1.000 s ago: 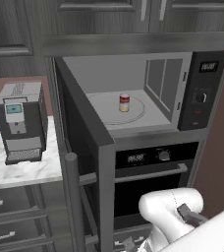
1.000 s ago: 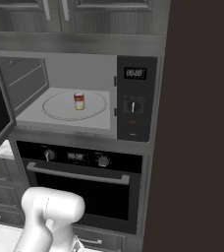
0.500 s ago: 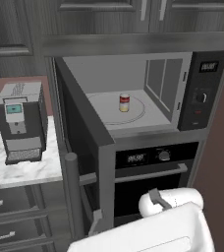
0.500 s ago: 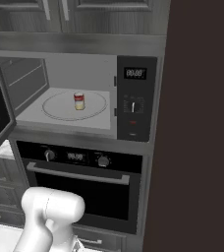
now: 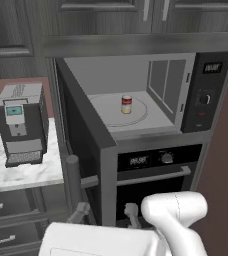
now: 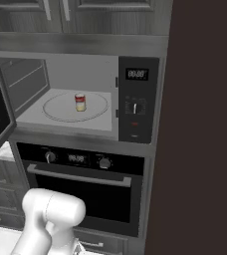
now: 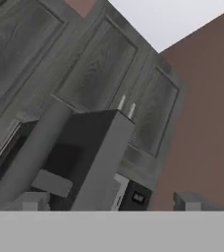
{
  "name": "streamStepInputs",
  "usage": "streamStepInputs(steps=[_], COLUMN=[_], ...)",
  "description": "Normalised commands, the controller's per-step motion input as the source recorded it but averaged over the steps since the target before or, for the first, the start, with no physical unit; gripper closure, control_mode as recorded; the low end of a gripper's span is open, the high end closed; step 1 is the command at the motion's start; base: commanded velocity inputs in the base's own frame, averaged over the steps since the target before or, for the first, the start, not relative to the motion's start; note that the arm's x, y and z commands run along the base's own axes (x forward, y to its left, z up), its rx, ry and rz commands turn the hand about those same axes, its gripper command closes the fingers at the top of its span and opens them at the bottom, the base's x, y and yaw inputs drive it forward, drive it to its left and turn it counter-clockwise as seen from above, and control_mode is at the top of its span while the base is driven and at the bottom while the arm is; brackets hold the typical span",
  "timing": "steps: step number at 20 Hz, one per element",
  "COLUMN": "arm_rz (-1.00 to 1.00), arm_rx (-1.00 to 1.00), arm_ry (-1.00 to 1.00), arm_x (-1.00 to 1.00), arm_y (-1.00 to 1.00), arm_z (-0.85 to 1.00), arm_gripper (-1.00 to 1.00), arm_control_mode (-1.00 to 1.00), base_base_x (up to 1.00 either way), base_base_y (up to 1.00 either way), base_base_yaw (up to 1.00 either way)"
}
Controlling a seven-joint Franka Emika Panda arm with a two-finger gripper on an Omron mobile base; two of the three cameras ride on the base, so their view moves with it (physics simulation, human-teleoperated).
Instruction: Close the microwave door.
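The microwave door (image 5: 83, 145) stands wide open, swung out toward me on its left side, its edge facing me in the left base view with the long vertical bar handle (image 5: 74, 187) on its outer face. In the right base view the same door shows at the far left edge, angled outward. Behind it the microwave (image 6: 80, 94) is built in above the oven (image 6: 80, 191), its pale interior exposed, with a small red-and-white can (image 6: 80, 102) upright on the round turntable (image 6: 75, 107) and the black control panel (image 6: 137, 105) to the right. A grey coffee machine (image 5: 20, 122) sits on the marble counter (image 5: 21, 172) left of the door. My gripper (image 5: 106, 215) is low, just beside the bottom of the door near the handle, its fingers (image 5: 131, 212) spread apart and holding nothing. Through my hand view I look up along the door's edge and handle toward the upper cabinets (image 7: 99, 74).
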Motion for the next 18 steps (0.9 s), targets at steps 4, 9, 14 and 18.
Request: streamStepInputs(steps=[4,9,14,18], arm_rz=[-0.32,-0.28,-0.26,-0.23], arm_rx=[0.0,0.0,-0.01,-0.02], arm_ry=[-0.08,-0.01,0.0,0.01], arm_x=[0.31,0.32,0.44,0.44], arm_y=[0.16,0.02,0.01,0.09], arm_z=[-0.21,-0.37,-0.45,-0.44], arm_gripper=[-1.0,-1.0,-1.0,-1.0], arm_control_mode=[-1.0,-1.0,-1.0,-1.0], base_base_x=[0.0,0.0,0.0,0.0], base_base_y=[0.0,0.0,0.0,0.0], base_base_yaw=[0.0,0.0,0.0,0.0])
